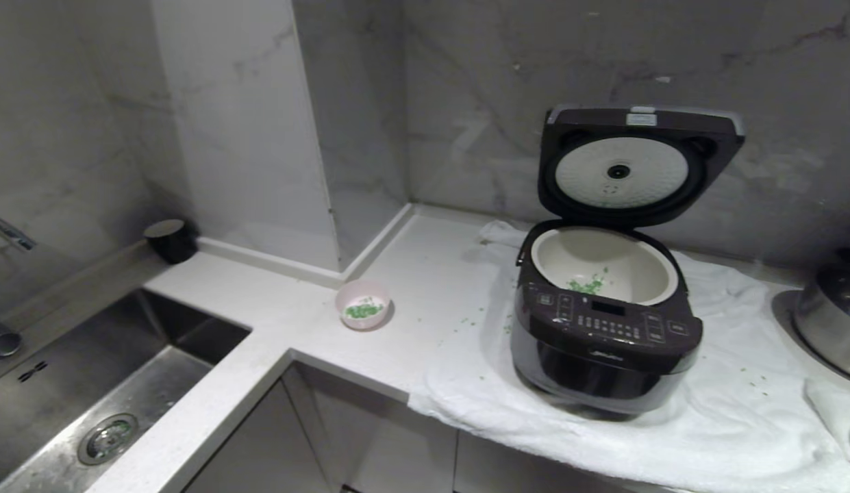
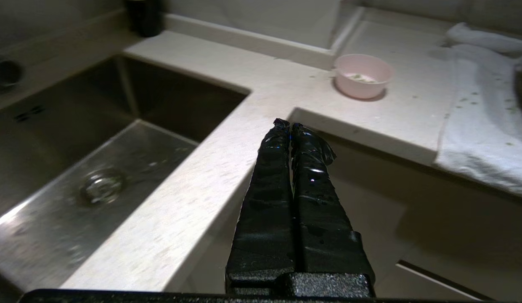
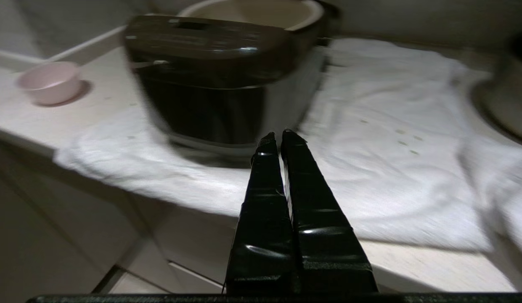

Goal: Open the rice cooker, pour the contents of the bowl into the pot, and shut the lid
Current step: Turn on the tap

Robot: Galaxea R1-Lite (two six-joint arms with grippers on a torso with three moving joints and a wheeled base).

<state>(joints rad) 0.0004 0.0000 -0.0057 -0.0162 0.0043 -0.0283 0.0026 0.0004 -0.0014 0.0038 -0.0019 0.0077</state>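
Observation:
The dark rice cooker point(image 1: 606, 342) point(image 3: 210, 75) stands on a white towel with its lid point(image 1: 637, 161) hinged upright, showing the white dimpled inner plate. Its cream pot point(image 1: 606, 263) point(image 3: 252, 10) holds some green bits point(image 1: 587, 284). Left of the cooker on the counter sits the small pink bowl point(image 1: 363, 303) point(image 2: 362, 75) point(image 3: 48, 82) with green contents point(image 1: 363, 310). Neither arm shows in the head view. My left gripper point(image 2: 289, 124) hangs shut and empty in front of the counter's inner corner. My right gripper point(image 3: 279, 135) is shut and empty, low before the cooker.
A steel sink point(image 1: 109, 383) point(image 2: 105, 168) lies at the left with a tap point(image 1: 7, 233). A black cup point(image 1: 170, 239) stands at the back left. A steel pan point(image 1: 832, 315) sits at the right. The white towel point(image 1: 726, 404) overhangs the counter edge. Green bits are scattered around.

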